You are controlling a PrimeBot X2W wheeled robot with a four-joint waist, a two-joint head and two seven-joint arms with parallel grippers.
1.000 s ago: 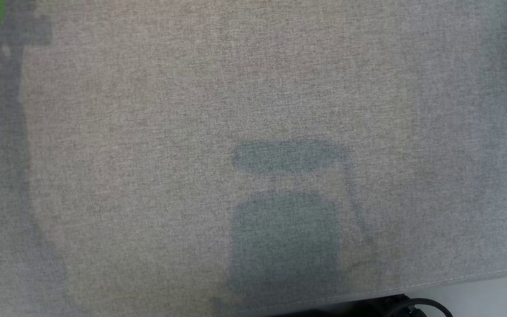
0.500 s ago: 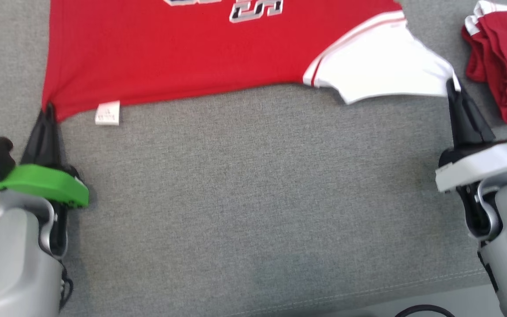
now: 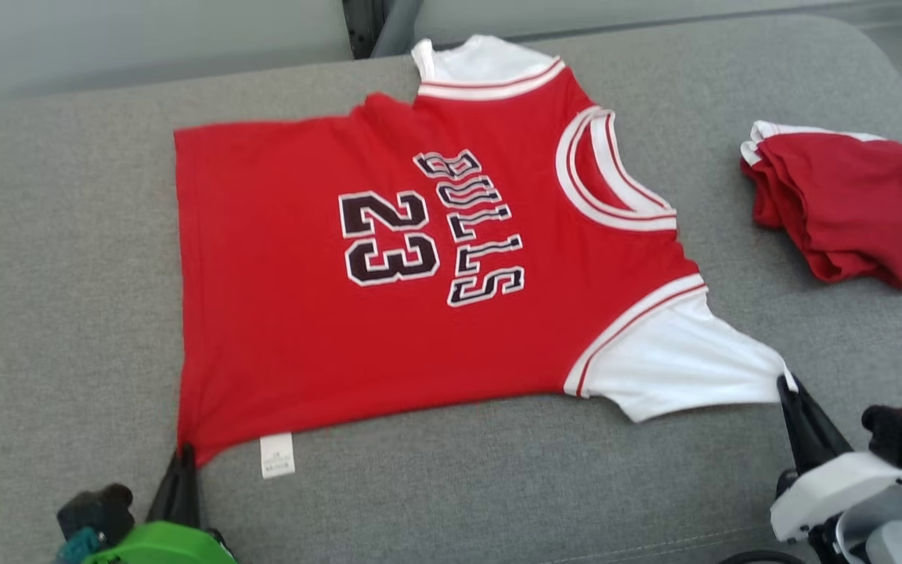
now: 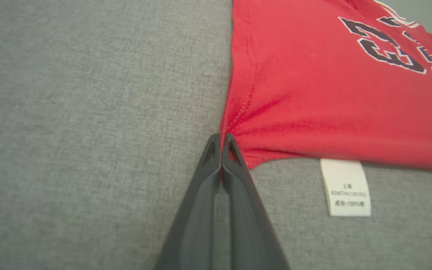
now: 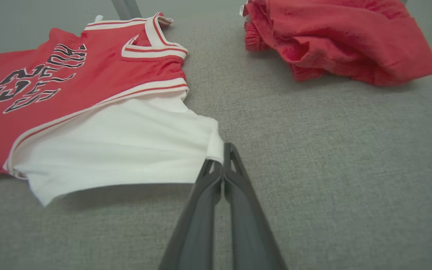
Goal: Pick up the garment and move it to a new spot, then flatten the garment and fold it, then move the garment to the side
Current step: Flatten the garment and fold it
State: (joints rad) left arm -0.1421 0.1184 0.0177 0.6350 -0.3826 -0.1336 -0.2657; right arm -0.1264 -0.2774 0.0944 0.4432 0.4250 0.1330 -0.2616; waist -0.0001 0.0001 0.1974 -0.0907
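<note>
Both clenched: left claw (image 3: pixel 184 454) and right claw (image 3: pixel 784 384) pinch jersey (image 3: pixel 302 329) reading BULLS 23.

Head view: left gripper (image 3: pixel 183 456) is cut by the bottom edge w/ part of its green cover (image 3: pixel 157 550) out of frame, right gripper (image 3: pixel 784 385) runs off the btm-right corner, and the red pile (image 3: pixel 850 211) is clipped by the right edge. The jersey (image 3: pixel 286 329) corner and sleeve hem vanish between the pressed-together fingertips, so how much cloth sits inside can't be told; care label (image 3: pixel 276 456) print is too small to read. Wrist views: the lettering (image 4: pixel 388 52) is cut at the top/right edge on the left cam, jersey runs off the left edge on the right cam.
</note>
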